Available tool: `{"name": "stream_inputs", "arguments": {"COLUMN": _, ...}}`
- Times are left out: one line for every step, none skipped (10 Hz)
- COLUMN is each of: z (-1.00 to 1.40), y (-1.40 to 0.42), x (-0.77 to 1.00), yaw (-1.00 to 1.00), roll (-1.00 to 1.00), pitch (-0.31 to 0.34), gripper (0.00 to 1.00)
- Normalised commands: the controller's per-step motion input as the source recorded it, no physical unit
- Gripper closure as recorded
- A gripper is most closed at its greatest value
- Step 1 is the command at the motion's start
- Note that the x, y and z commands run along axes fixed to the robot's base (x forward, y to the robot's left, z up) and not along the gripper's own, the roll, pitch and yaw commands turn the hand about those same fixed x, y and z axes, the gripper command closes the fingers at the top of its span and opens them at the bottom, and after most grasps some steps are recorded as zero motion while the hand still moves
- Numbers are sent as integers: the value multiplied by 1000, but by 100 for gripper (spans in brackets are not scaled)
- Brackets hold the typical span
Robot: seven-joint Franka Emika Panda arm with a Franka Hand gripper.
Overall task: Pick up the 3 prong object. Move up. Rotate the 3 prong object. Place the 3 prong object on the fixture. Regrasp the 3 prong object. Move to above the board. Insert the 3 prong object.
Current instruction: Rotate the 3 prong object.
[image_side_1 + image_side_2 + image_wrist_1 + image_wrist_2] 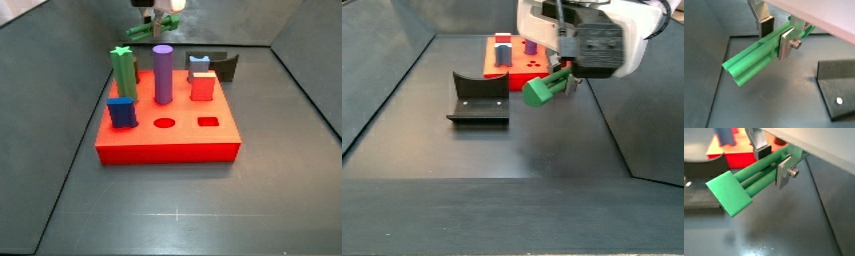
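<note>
My gripper (563, 70) is shut on the 3 prong object (545, 88), a green ribbed peg held in the air and sloping down away from the jaws. In both wrist views the silver fingers (785, 45) clamp its upper part, with the gripper (776, 37) (772, 163) around the peg (754, 60) (747, 180). The dark fixture (478, 98) (839, 87) stands on the floor beside and below the peg. The red board (167, 135) (509, 55) lies beyond it. In a side view the gripper (150, 18) hangs behind the board, near the fixture (221, 65).
On the board stand a tall green star-topped post (123, 68), a purple post (162, 72), a blue block (122, 110), a red peg and a grey-blue peg. A round hole (164, 123) and a square hole (207, 122) are open. Grey walls surround the floor.
</note>
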Motion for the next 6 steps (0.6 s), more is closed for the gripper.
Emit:
{"name": "stream_inputs", "arguments": {"z": -35, "y": 23, "x": 34, "yaw": -1000, "roll": -2, "pitch": -3, "gripper": 100}}
{"name": "stream_inputs", "arguments": {"z": -35, "y": 23, "x": 34, "yaw": -1000, "roll": -2, "pitch": -3, "gripper": 100}}
{"name": "stream_inputs", "arguments": {"z": -35, "y": 23, "x": 34, "yaw": -1000, "roll": -2, "pitch": -3, "gripper": 100}}
{"name": "stream_inputs", "arguments": {"z": -35, "y": 23, "x": 34, "yaw": -1000, "roll": -2, "pitch": -3, "gripper": 100}}
{"name": "stream_inputs", "arguments": {"z": -35, "y": 23, "x": 34, "yaw": -1000, "roll": -2, "pitch": -3, "gripper": 100}}
{"name": "stream_inputs", "arguments": {"z": -35, "y": 23, "x": 34, "yaw": -1000, "roll": -2, "pitch": -4, "gripper": 100}}
